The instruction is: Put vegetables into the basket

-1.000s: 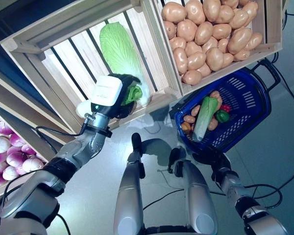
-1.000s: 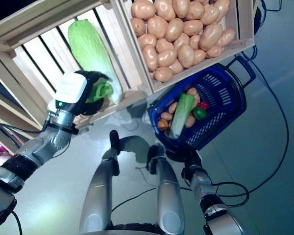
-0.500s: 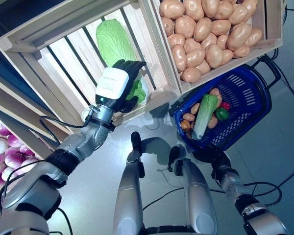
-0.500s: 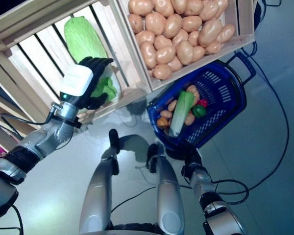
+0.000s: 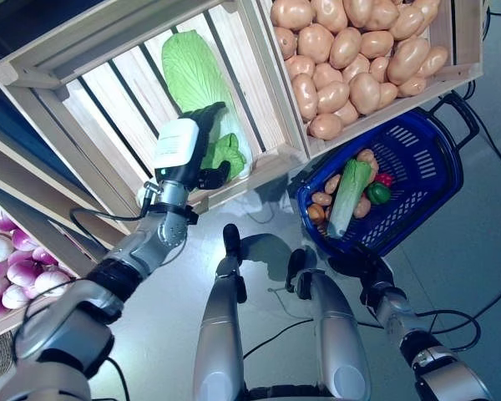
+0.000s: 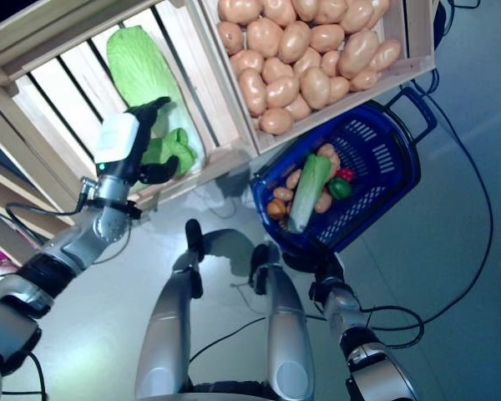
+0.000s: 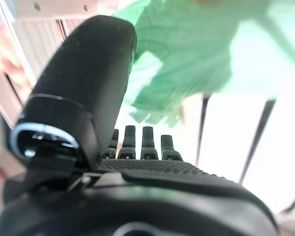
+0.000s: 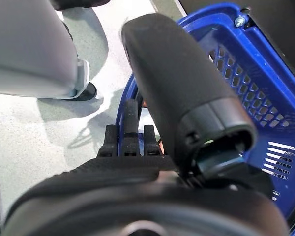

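A long pale-green cabbage lies in a slatted wooden crate on the stand. My left hand is inside that crate around a small leafy green vegetable beside the cabbage's white lower end, with its fingers straight along the side and its thumb beside the leaves. In the left wrist view the hand is open, with the cabbage just past the fingers. The blue basket stands on the floor and holds a long green vegetable, potatoes, and a red and a green pepper. My right hand waits open at the basket's near rim.
A second wooden crate juts out over the far side of the basket. A wooden divider separates the two crates. A lower shelf of the stand sticks out at the left. Grey floor lies around the basket.
My left hand has opened around the small leafy green vegetable beside the cabbage's white end: its fingers went from curled to spread, and now lie straight along the cabbage. My right hand and the basket have not moved.
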Robot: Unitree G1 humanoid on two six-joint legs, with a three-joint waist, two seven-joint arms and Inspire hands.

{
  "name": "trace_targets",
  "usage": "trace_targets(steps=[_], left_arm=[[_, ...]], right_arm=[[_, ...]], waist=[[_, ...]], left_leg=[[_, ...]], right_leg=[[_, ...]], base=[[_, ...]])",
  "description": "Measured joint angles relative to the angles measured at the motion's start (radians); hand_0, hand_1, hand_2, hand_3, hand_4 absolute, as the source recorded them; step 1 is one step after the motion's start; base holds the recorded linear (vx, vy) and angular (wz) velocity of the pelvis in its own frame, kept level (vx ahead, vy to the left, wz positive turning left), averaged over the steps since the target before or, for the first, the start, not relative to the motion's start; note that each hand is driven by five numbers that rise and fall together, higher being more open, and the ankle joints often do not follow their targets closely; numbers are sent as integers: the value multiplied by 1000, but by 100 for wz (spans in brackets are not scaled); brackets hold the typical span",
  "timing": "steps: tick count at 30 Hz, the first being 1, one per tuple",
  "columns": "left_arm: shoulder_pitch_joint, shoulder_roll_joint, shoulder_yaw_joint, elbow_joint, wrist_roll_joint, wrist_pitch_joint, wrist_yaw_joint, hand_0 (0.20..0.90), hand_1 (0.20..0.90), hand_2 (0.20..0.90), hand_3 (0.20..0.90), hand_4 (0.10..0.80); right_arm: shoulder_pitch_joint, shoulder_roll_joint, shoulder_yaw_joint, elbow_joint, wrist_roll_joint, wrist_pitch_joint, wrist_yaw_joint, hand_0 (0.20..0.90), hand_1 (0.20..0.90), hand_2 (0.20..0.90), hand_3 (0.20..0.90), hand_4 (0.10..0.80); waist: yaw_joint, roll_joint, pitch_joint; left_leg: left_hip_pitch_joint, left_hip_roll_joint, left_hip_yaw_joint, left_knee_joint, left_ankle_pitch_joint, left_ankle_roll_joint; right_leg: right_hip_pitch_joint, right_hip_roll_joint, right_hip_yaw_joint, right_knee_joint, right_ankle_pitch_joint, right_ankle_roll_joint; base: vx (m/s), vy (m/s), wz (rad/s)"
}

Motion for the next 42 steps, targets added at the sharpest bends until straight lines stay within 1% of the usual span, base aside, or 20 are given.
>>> trace_targets(steps=[1, 4, 7, 10, 13, 18, 23, 26, 27, 28, 30, 32, 35, 37, 39, 40, 41, 42], left_arm=[[20, -20, 18, 1, -32, 1, -9, 900, 900, 900, 900, 800], [40, -38, 19, 2, -62, 2, -25, 900, 900, 900, 900, 800], [41, -42, 20, 10, -94, 3, -40, 900, 900, 900, 900, 800], [40, -48, 22, 30, -157, 5, -57, 900, 900, 900, 900, 800], [40, -63, 40, 35, -209, 7, -84, 900, 900, 900, 900, 800], [32, -70, 45, 38, -215, 13, -93, 900, 900, 900, 900, 800], [10, -70, 37, 43, -210, 43, -87, 900, 900, 900, 900, 800], [-10, -73, 35, 70, -170, 54, -83, 900, 900, 900, 900, 800], [-29, -72, 19, 88, -142, 67, -83, 900, 900, 900, 900, 800], [-31, -72, 18, 88, -134, 72, -84, 900, 900, 900, 900, 800], [-48, -72, -1, 114, -100, 76, -84, 900, 900, 900, 900, 800], [-56, -72, -4, 122, -81, 80, -85, 900, 900, 900, 900, 800], [-109, -72, -45, 191, -51, 87, -105, 900, 900, 900, 900, 800], [-150, -70, -68, 231, -33, 109, -164, 900, 900, 900, 900, 800], [-215, -69, -108, 285, -12, 159, -230, 900, 900, 900, 900, 800], [-227, -68, -117, 295, -8, 167, -234, 900, 900, 900, 900, 800], [-243, -60, -138, 298, 16, 197, -232, 900, 900, 900, 900, 800], [-245, -49, -139, 298, 23, 203, -236, 900, 900, 900, 900, 800]], right_arm=[[1, 0, 0, -1, 0, 0, -2, 900, 900, 900, 900, 800], [1, 0, 0, -3, -1, 1, -9, 900, 900, 900, 900, 800], [1, 0, 0, -5, -1, 2, -10, 900, 900, 900, 900, 800], [1, 0, 0, -8, -1, 4, -16, 900, 900, 900, 900, 800], [1, 1, 0, -10, -1, 4, -24, 900, 900, 900, 900, 800], [0, 1, 0, -10, -1, 4, -30, 900, 900, 900, 900, 800], [-4, 0, 0, -10, -1, 4, -30, 900, 900, 900, 900, 800], [-8, -2, 0, -10, -1, 4, -30, 900, 900, 900, 900, 800], [-10, -2, 0, -9, -1, 4, -30, 900, 900, 900, 900, 800], [-10, -2, 0, -9, -1, 4, -30, 900, 900, 900, 900, 800], [-13, -2, 1, -6, -1, 5, -30, 900, 900, 900, 900, 800], [-18, -4, 1, -3, -1, 5, -30, 900, 900, 900, 900, 800], [-26, -5, 1, 4, -1, 5, -30, 900, 900, 900, 900, 800], [-28, -4, 4, 3, -1, 6, -30, 900, 900, 900, 900, 800], [-39, -3, 29, 3, -2, 7, -29, 900, 900, 900, 900, 800], [-41, -3, 32, 3, -2, 8, -29, 900, 900, 900, 900, 800], [-44, -3, 34, 3, -2, 8, -29, 900, 900, 900, 900, 800], [-48, -3, 36, 3, -2, 9, -28, 900, 900, 900, 900, 800]], waist=[[1, 0, 0], [3, 0, 0], [3, 0, 0], [1, 0, 0], [2, 0, 0], [0, 0, 0], [1, -2, 0], [0, -6, 0], [0, -6, 0], [0, -7, -1], [2, -9, -1], [2, -11, -1], [2, -16, -1], [1, -23, 0], [-12, -36, -1], [-16, -38, -1], [-23, -38, -1], [-28, -38, -1]], left_leg=[[-1, 0, -1, -1, 0, 0], [-3, 0, -1, -1, 0, 0], [-5, 0, -1, -1, -1, 1], [-5, 0, -1, -1, -2, 2], [-9, 0, -1, 1, -2, 3], [-12, 0, -1, 3, -2, 3], [-22, 1, 0, 19, -7, 8], [-26, 1, 4, 23, -7, 8], [-26, 1, 4, 25, -8, 10], [-26, 1, 4, 25, -10, 11], [-25, 1, 9, 22, -10, 12], [-25, 1, 19, 23, -12, 15], [-24, -1, 30, 26, -14, 18], [-24, -2, 36, 26, -15, 19], [-27, -1, 45, 32, -17, 22], [-27, -1, 48, 33, -18, 24], [-25, -1, 57, 34, -21, 28], [-25, -2, 58, 34, -22, 29]], right_leg=[[0, 0, -1, -2, 0, 0], [-1, 0, -3, -3, 0, 0], [-3, 0, -3, -3, 0, 0], [-4, 0, -3, -2, 0, 0], [-7, 0, -3, -2, 0, 0], [-10, 0, -3, -2, 0, 0], [-20, -1, 2, 8, -1, -1], [-27, -4, 6, 16, 0, 0], [-27, -5, 8, 16, -4, 2], [-26, -5, 9, 15, -8, 1], [-29, 0, 19, 16, 4, 6], [-33, -2, 25, 14, 4, 13], [-33, -6, 30, 14, 11, 17], [-34, -9, 33, 14, 11, 19], [-38, -10, 40, 14, 11, 21], [-38, -10, 43, 14, 12, 22], [-38, -11, 52, 15, 18, 30], [-38, -10, 55, 14, 20, 29]], base=[[0, 0, 0], [0, 0, 0], [0, 0, 0], [0, 0, 0], [0, 0, 0], [0, 0, 0], [0, 0, 0], [5, 6, -1], [0, 0, 0], [0, 0, 0], [35, 27, -6], [72, 30, -5], [0, 15, 0], [1, 37, 0], [5, 24, -6], [3, 16, -8], [-3, 6, -9], [-6, 10, -10]])
